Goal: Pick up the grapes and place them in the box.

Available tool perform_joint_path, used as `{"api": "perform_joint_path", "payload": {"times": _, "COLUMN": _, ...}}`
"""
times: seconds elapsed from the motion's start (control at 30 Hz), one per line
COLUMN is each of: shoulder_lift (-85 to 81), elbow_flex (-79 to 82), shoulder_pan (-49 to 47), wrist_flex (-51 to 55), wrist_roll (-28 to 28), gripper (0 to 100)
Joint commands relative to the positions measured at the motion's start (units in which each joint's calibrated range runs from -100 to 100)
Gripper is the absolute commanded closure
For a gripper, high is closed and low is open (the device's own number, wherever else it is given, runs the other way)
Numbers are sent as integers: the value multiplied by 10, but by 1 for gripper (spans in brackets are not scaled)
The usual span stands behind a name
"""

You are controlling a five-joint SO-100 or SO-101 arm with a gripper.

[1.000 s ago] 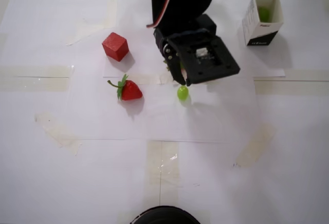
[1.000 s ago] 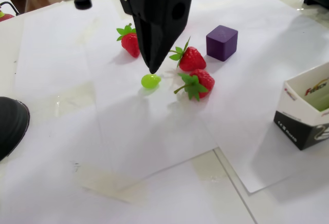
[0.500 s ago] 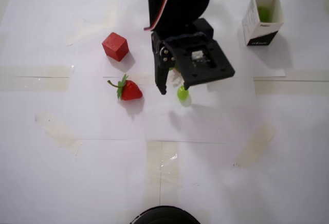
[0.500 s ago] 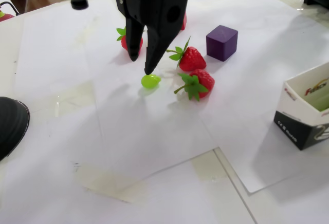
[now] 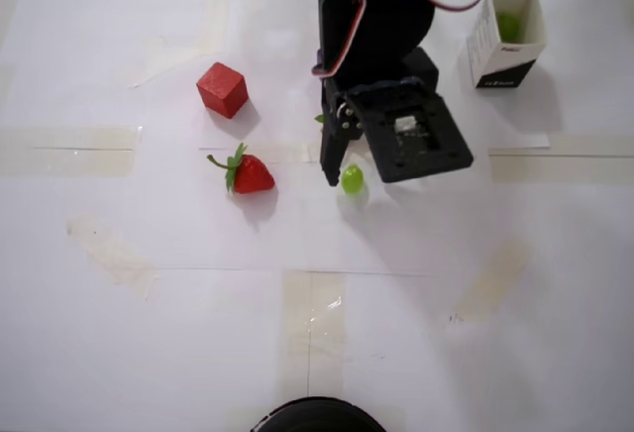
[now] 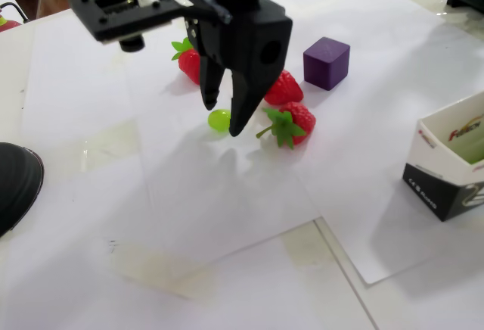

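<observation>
- gripper (image 6: 223,120) jaws spread wide, tips down at paper, nothing held
- grape (image 6: 218,120) sits between tips, frame centre-left in fixed view
- box (image 5: 506,38) upper right in overhead view, well apart

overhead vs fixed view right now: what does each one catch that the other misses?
Only the overhead view shows the red cube and a green grape lying inside the box.

Only the fixed view shows the purple cube and two strawberries beside the arm, which hides them from above; there the box is cropped at the edge.

Both show the open gripper straddling the loose grape, one strawberry to the side, and the box.
</observation>
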Motion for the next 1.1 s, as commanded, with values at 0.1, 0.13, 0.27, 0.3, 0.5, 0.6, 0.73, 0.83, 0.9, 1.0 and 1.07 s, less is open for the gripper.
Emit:
{"api": "perform_joint_path", "payload": {"times": 0.1, "shoulder_lift": -5, "elbow_flex": -30, "shoulder_pan": 3, "wrist_flex": -16, "wrist_roll": -5, "gripper": 82}}
{"api": "perform_joint_path", "payload": {"times": 0.13, "shoulder_lift": -5, "elbow_flex": -26, "shoulder_pan": 4, "wrist_flex": -18, "wrist_roll": -6, "gripper": 83}}
{"api": "perform_joint_path", "payload": {"times": 0.27, "shoulder_lift": -3, "elbow_flex": -22, "shoulder_pan": 9, "wrist_flex": -31, "wrist_roll": -8, "gripper": 86}}
{"api": "perform_joint_path", "payload": {"times": 0.3, "shoulder_lift": -3, "elbow_flex": -22, "shoulder_pan": 10, "wrist_flex": -34, "wrist_roll": -8, "gripper": 86}}
{"api": "perform_joint_path", "payload": {"times": 0.5, "shoulder_lift": -2, "elbow_flex": -19, "shoulder_pan": 14, "wrist_flex": -36, "wrist_roll": -8, "gripper": 89}}
{"api": "perform_joint_path", "payload": {"times": 0.6, "shoulder_lift": -3, "elbow_flex": -16, "shoulder_pan": 15, "wrist_flex": -36, "wrist_roll": -7, "gripper": 89}}
{"api": "perform_joint_path", "payload": {"times": 0.73, "shoulder_lift": -6, "elbow_flex": -13, "shoulder_pan": 16, "wrist_flex": -36, "wrist_roll": -6, "gripper": 88}}
{"api": "perform_joint_path", "payload": {"times": 0.83, "shoulder_lift": -6, "elbow_flex": -12, "shoulder_pan": 16, "wrist_flex": -34, "wrist_roll": -8, "gripper": 87}}
{"api": "perform_joint_path", "payload": {"times": 0.9, "shoulder_lift": -6, "elbow_flex": -12, "shoulder_pan": 15, "wrist_flex": -34, "wrist_roll": -9, "gripper": 87}}
{"api": "perform_joint_path", "payload": {"times": 1.0, "shoulder_lift": -6, "elbow_flex": -12, "shoulder_pan": 15, "wrist_flex": -34, "wrist_roll": -11, "gripper": 87}}
{"api": "perform_joint_path", "payload": {"times": 1.07, "shoulder_lift": -7, "elbow_flex": -12, "shoulder_pan": 15, "wrist_flex": -34, "wrist_roll": -13, "gripper": 89}}
